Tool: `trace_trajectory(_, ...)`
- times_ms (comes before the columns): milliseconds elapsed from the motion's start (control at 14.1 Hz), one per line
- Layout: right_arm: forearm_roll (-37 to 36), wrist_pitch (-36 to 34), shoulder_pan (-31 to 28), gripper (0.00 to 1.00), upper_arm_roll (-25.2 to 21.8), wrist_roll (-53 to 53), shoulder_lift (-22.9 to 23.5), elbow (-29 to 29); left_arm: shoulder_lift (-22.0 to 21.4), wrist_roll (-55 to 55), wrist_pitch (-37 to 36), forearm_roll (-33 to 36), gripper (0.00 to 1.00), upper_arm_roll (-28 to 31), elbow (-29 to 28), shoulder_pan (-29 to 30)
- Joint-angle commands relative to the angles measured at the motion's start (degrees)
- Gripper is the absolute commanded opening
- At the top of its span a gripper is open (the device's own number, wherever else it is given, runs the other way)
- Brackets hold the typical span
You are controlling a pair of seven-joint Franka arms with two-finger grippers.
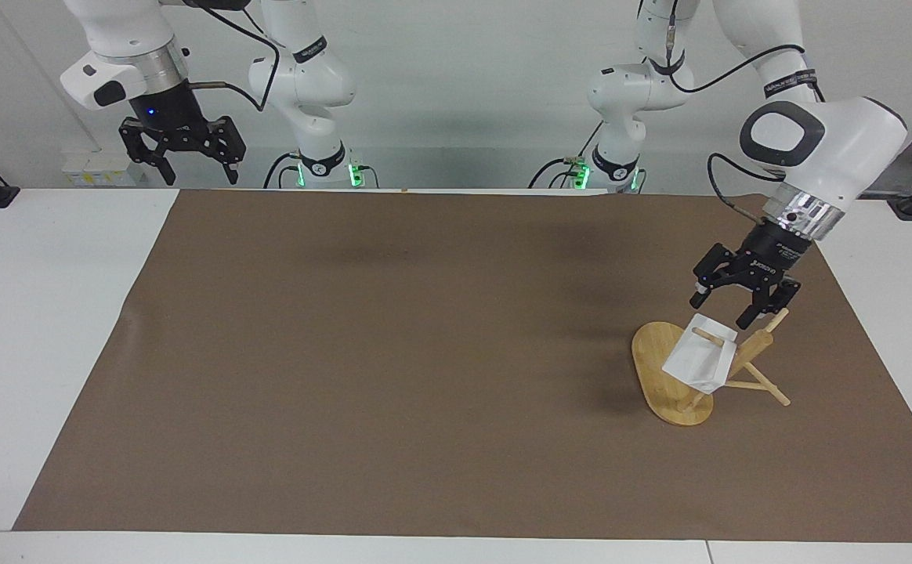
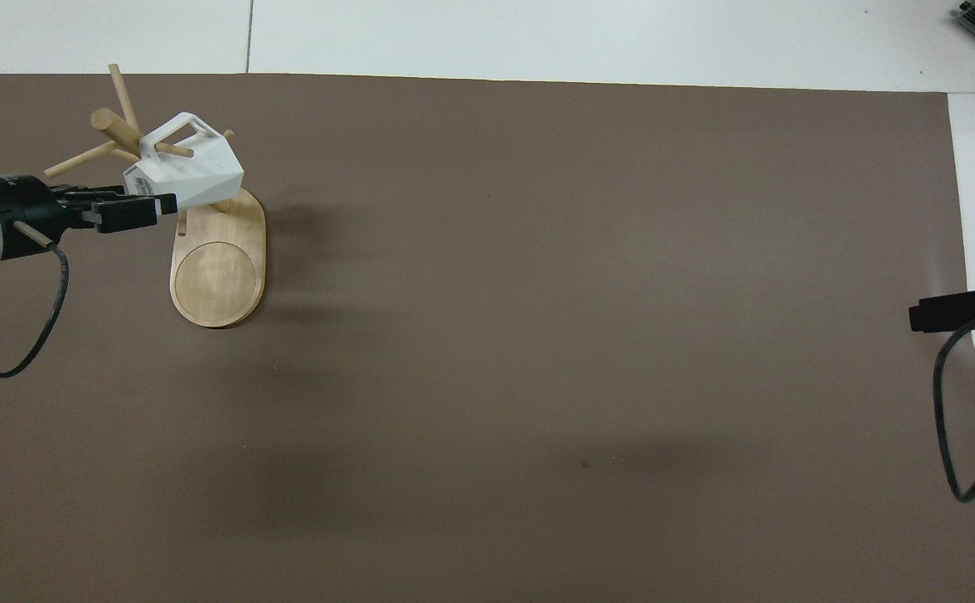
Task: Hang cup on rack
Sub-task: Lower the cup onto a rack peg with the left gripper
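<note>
In the facing view, the cup [image 1: 699,362] is hanging on a peg of the rack [image 1: 671,388], at the left arm's end of the table. The left gripper [image 1: 743,304] is hovering just over the cup with its jaws spread apart, gripping nothing. The right gripper [image 1: 182,163] is waiting over the table edge at the right arm's end, jaws open and empty.

In the overhead view, a peg is passing through the handle hole of the cup [image 2: 188,165], over the base of the rack [image 2: 218,280]. The left gripper [image 2: 131,211] is just beside the cup. Only the tip of the right gripper [image 2: 923,314] is showing.

The cup looks stiff, light and smooth, probably slippery. I think the rim wall is the best hold.
</note>
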Motion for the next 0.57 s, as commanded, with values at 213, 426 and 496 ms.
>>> trace_trajectory(213, 1.2, 0.3, -0.8, 1.00, 0.2, 0.6, -0.8, -1.0, -3.5, 1.3, -7.3, 9.9, 1.00, -0.4, 1.4, 0.8)
trace_trajectory(426, 1.2, 0.3, -0.5, 1.00, 0.2, 0.3, -0.8, -0.9, -6.2, 10.3, -12.0, 15.9, 1.00, -1.1, 2.6, -0.2)
trace_trajectory(496, 1.2, 0.3, -0.8, 1.00, 0.1, 0.1, -0.8, -1.0, -6.5, 13.8, -13.5, 16.3, 1.00, -1.1, 3.1, -1.0)
